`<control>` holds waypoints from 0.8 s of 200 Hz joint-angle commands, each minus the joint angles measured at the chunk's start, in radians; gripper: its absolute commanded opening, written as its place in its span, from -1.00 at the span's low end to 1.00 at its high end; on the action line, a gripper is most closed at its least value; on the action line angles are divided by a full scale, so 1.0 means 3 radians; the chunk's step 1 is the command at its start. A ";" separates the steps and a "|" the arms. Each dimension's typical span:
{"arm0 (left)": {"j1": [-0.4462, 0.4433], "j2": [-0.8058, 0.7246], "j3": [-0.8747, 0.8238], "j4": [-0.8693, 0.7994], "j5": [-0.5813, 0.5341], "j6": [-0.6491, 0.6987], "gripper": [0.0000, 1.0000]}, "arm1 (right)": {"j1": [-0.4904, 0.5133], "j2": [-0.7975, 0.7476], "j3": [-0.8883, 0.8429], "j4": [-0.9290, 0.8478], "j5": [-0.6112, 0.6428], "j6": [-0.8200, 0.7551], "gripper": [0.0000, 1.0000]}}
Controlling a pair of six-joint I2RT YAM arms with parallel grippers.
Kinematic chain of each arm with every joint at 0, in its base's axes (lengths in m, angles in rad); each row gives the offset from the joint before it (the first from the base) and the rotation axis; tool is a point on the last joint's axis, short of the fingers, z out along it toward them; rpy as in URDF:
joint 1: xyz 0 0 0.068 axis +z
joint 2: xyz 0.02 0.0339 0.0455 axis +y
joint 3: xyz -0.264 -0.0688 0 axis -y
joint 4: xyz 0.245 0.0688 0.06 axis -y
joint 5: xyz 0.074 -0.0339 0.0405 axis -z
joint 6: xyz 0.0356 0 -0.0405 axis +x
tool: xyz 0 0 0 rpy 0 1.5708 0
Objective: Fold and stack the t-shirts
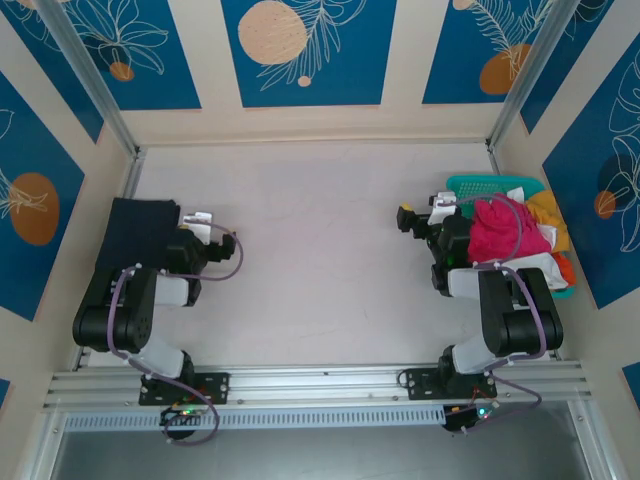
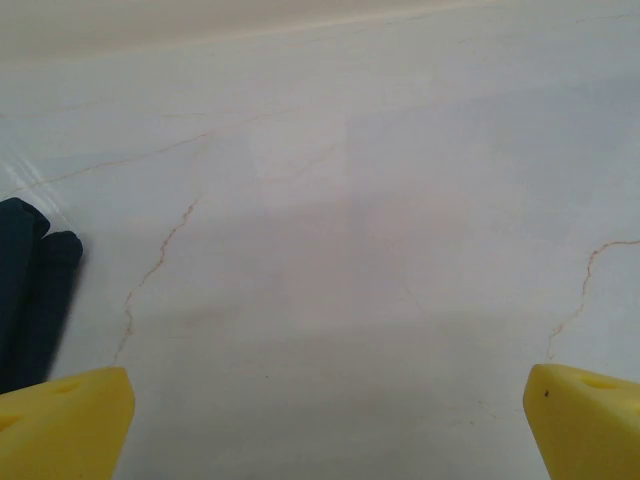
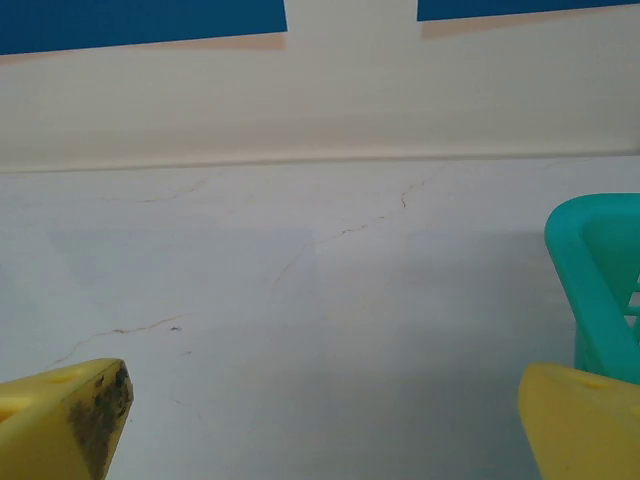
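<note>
A folded dark navy t-shirt [image 1: 138, 233] lies flat at the table's left side; its rolled edge [image 2: 35, 290] shows at the left of the left wrist view. A magenta-pink t-shirt [image 1: 496, 232] is heaped on top of the teal basket [image 1: 485, 186] at the right, with white cloth [image 1: 536, 268] and yellow-orange cloth [image 1: 549, 212] around it. My left gripper [image 1: 222, 240] sits just right of the navy shirt, open, with only bare table between its yellow fingertips [image 2: 65, 425]. My right gripper [image 1: 407, 217] is open over bare table, just left of the basket [image 3: 600, 275].
The pale cracked tabletop [image 1: 320, 250] lies between the two arms. Cream walls with blue panels close in the back and sides, with metal posts at the corners. An aluminium rail [image 1: 320, 385] runs along the near edge.
</note>
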 commanded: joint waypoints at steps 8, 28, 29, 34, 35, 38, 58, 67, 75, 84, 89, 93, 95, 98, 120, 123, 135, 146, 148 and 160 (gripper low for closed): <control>0.0019 -0.0013 0.0015 0.0098 0.0086 -0.0039 1.00 | -0.0027 0.0090 -0.0118 -0.0272 0.0195 0.0124 0.98; 0.0019 -0.0013 0.0009 0.0103 0.0086 -0.0041 1.00 | -0.0026 0.0091 -0.0121 -0.0268 0.0196 0.0124 0.98; 0.0019 -0.0013 0.0010 0.0103 0.0086 -0.0041 1.00 | -0.0025 0.0091 -0.0122 -0.0267 0.0196 0.0124 0.98; 0.0019 -0.0013 0.0009 0.0103 0.0086 -0.0041 1.00 | -0.0025 0.0091 -0.0123 -0.0268 0.0196 0.0124 0.98; 0.0019 -0.0013 0.0010 0.0103 0.0086 -0.0041 1.00 | -0.0024 0.0091 -0.0123 -0.0267 0.0196 0.0124 0.98; 0.0019 -0.0013 0.0007 0.0103 0.0084 -0.0041 1.00 | -0.0024 0.0091 -0.0123 -0.0269 0.0195 0.0124 0.98; 0.0019 -0.0013 0.0010 0.0103 0.0086 -0.0039 1.00 | -0.0024 0.0091 -0.0123 -0.0267 0.0196 0.0124 0.98; 0.0019 -0.0015 0.0010 0.0103 0.0086 -0.0041 1.00 | -0.0024 0.0091 -0.0123 -0.0267 0.0193 0.0123 0.98; 0.0019 -0.0013 0.0009 0.0103 0.0086 -0.0041 1.00 | -0.0025 0.0091 -0.0123 -0.0267 0.0195 0.0124 0.98; 0.0019 -0.0015 0.0010 0.0103 0.0086 -0.0042 1.00 | -0.0027 0.0091 -0.0123 -0.0267 0.0196 0.0124 0.98; 0.0019 -0.0013 0.0010 0.0103 0.0089 -0.0046 1.00 | -0.0029 0.0090 -0.0123 -0.0269 0.0196 0.0123 0.98; 0.0019 -0.0015 0.0010 0.0103 0.0086 -0.0046 1.00 | -0.0028 0.0091 -0.0119 -0.0273 0.0192 0.0124 0.98; 0.0019 -0.0013 0.0010 0.0103 0.0086 -0.0046 1.00 | -0.0029 0.0091 -0.0118 -0.0272 0.0195 0.0121 0.98; 0.0019 -0.0013 0.0010 0.0103 0.0086 -0.0045 1.00 | -0.0029 0.0091 -0.0118 -0.0272 0.0196 0.0123 0.98; 0.0019 -0.0013 0.0015 0.0098 0.0085 -0.0039 1.00 | -0.0029 0.0091 -0.0123 -0.0270 0.0191 0.0124 0.98; 0.0019 -0.0013 0.0011 0.0105 0.0086 -0.0039 1.00 | -0.0029 0.0091 -0.0123 -0.0269 0.0191 0.0123 0.98; 0.0019 -0.0018 -0.0012 0.0150 0.0065 -0.0045 1.00 | -0.0024 0.0081 -0.0138 -0.0247 0.0193 0.0119 0.98; 0.0014 -0.0038 -0.0051 0.0218 -0.0039 -0.0084 1.00 | -0.0029 0.0042 -0.0139 -0.0280 0.0109 0.0090 0.98; 0.0010 -0.0049 -0.0063 0.0229 -0.0059 -0.0090 1.00 | -0.0025 0.0024 -0.0135 -0.0302 0.0099 0.0082 0.99; -0.0010 -0.0184 -0.0139 0.0255 -0.0090 -0.0068 1.00 | -0.0015 -0.0131 -0.0093 -0.0519 0.0051 0.0049 0.98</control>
